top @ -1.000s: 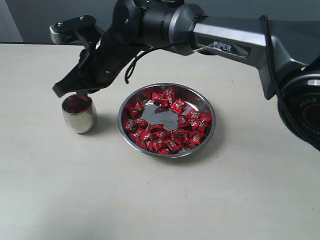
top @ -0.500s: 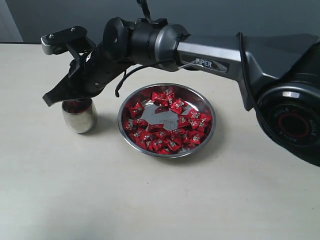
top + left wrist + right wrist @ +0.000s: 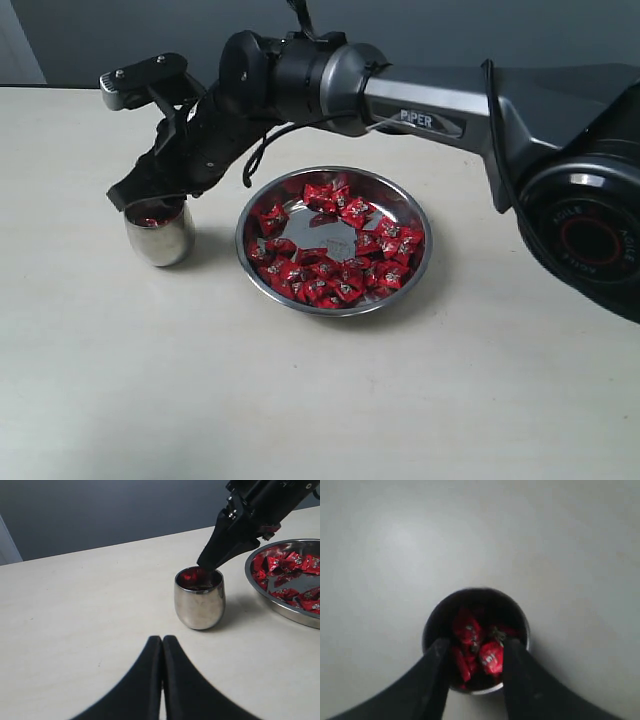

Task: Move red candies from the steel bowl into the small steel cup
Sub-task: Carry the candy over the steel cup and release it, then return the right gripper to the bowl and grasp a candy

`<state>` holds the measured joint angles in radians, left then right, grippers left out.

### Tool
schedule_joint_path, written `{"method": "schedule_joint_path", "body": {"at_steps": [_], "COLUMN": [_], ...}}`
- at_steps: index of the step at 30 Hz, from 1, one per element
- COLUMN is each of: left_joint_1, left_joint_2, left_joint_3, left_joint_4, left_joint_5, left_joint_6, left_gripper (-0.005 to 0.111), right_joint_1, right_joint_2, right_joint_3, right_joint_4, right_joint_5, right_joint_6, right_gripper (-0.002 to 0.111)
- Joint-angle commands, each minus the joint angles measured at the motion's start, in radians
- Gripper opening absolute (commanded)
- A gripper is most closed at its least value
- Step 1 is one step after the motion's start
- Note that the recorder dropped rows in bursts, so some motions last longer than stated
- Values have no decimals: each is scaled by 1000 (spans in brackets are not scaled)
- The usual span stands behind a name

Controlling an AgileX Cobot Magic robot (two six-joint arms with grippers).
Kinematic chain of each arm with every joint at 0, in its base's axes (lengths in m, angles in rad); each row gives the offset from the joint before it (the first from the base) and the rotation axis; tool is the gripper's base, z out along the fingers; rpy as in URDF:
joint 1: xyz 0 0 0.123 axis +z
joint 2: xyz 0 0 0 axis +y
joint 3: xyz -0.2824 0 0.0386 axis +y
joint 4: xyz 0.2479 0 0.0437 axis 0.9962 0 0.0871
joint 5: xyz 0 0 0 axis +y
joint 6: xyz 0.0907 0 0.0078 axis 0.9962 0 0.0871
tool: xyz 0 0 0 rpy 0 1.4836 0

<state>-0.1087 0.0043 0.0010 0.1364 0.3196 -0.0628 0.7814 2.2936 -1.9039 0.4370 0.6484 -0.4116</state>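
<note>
Both fingers of the idle left hand (image 3: 162,645) press together, empty. Right hand (image 3: 150,197) hangs spread over the small steel cup (image 3: 159,240), likely so red candies (image 3: 469,629) drop inside; steel bowl (image 3: 427,250), at its three o'clock, holds many more.

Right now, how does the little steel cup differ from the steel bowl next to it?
The small steel cup is narrow and barrel-shaped; the steel bowl is wide and shallow. The cup holds a few red candies, the bowl many. The right pincer hangs open over the cup, not the bowl. Both are shiny steel and stand upright.
</note>
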Motion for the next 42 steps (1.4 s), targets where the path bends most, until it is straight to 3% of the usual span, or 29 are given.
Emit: {"method": "schedule_joint_path", "body": {"at_steps": [1,6,15,24,37,39,42], "left_joint_1": [-3,-3,-3,-3,-3,-3,-3], "left_joint_2": [-4,-4,-4,-4,-4,-4,-4], "left_joint_3": [-1,-1,-1,-1,-1,-1,-1], "left_joint_4": [-1,-1,-1,-1,-1,-1,-1], "left_joint_5": [-9,-9,-9,-9,-9,-9,-9], "left_joint_6": [-5,-5,-5,-5,-5,-5,-5], "left_gripper": [0,0,0,0,0,0,0], "right_joint_1": [-5,-19,-87,-93,-93,-93,-93], "right_joint_2": [-50,-67,-28,25,68,70,72], "right_joint_3": [4,4,6,6,6,6,6], "right_joint_4": [-246,-480,-400,-289,-298,-298,-298], "right_joint_5": [119,287,393,405,384,384,396], "right_joint_6": [188,325,327,266,266,266,266], "right_gripper": [35,35,35,35,35,32,16]}}
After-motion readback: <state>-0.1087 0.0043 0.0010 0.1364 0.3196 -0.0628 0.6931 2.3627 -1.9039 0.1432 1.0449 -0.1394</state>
